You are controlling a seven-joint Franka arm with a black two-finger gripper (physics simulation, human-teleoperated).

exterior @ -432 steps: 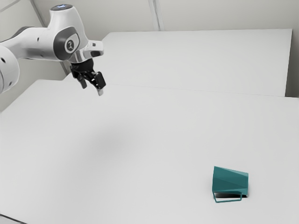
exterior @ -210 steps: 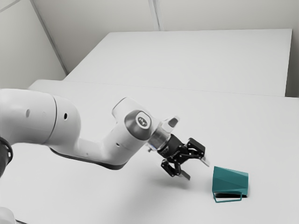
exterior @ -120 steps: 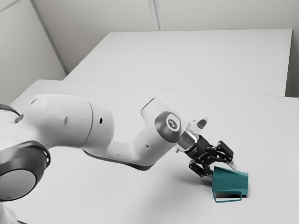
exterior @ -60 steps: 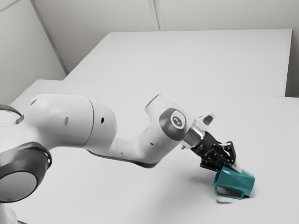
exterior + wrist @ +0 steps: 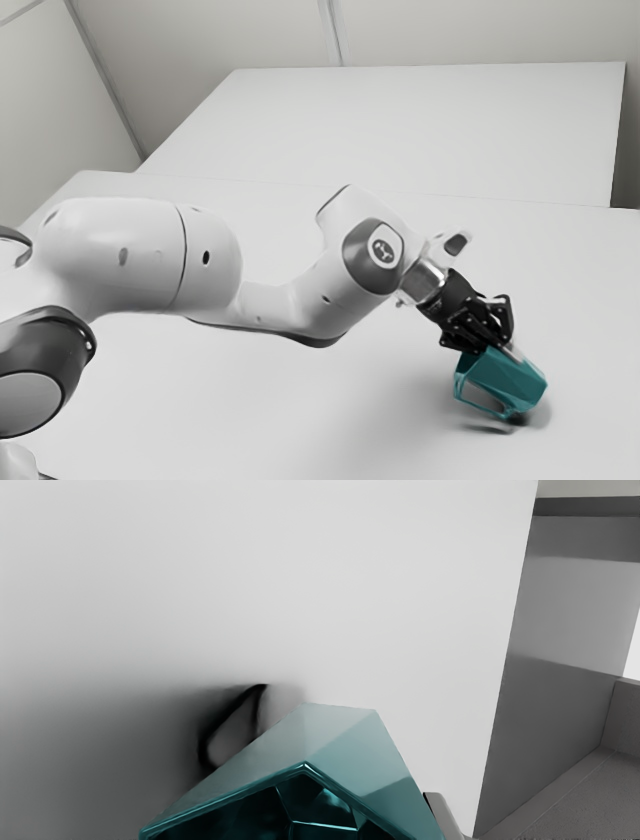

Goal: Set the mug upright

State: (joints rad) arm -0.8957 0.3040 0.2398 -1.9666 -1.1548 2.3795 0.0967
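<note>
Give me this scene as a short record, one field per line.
object: teal faceted mug
pose: tilted, not upright
mouth: toward the gripper, its inside visible in the wrist view
handle: on the mug's table-facing side
gripper: shut on the mug
support: gripper; mug apparently just off the white table, shadow beneath
task: mug not yet set upright

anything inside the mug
In the mug, the wrist view shows bare, faceted teal inner walls, no contents. The rest of its inside is cut off by the picture's edge, so I can't tell there.
</note>
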